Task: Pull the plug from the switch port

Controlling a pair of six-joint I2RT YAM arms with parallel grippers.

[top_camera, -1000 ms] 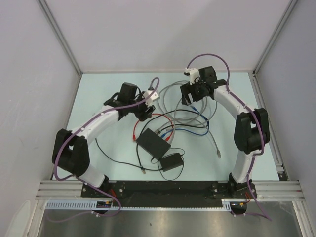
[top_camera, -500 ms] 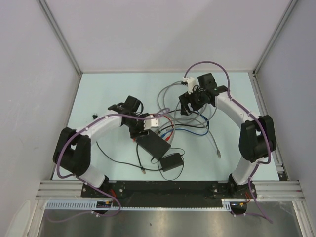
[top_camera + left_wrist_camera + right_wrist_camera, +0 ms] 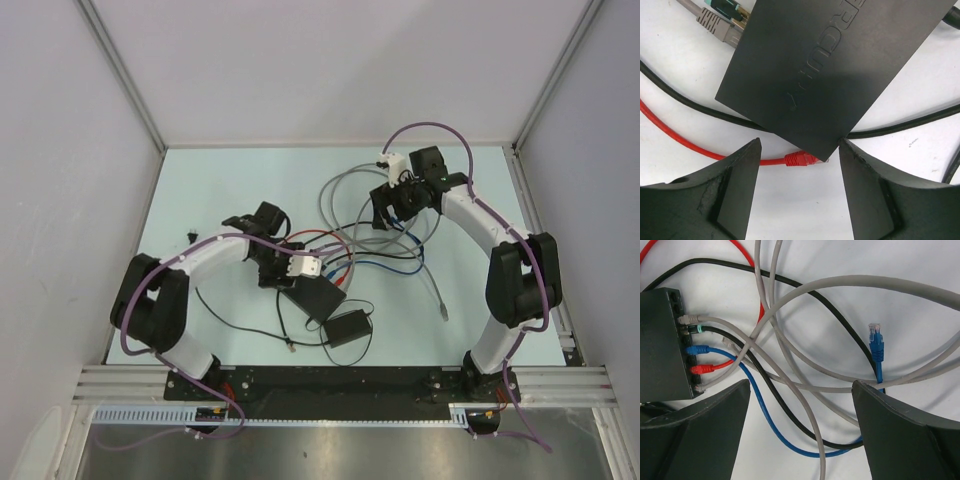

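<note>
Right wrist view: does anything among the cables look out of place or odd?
Yes. One blue plug lies loose on the table, in no port, while other plugs sit in the switch. The cables cross in a tangle.

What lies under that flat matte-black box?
A black cord slips beneath the near corner of the flat matte-black box, emerging opposite. Its covered stretch and anything else underneath are hidden.

Lighting bright, even, diffuse from overhead. Shadows soft and faint on the table (image 3: pixel 200 190). Dull sheen on the switch (image 3: pixel 830 65). Wrist views sharp; fingers (image 3: pixel 735 195) slightly blurred.
</note>
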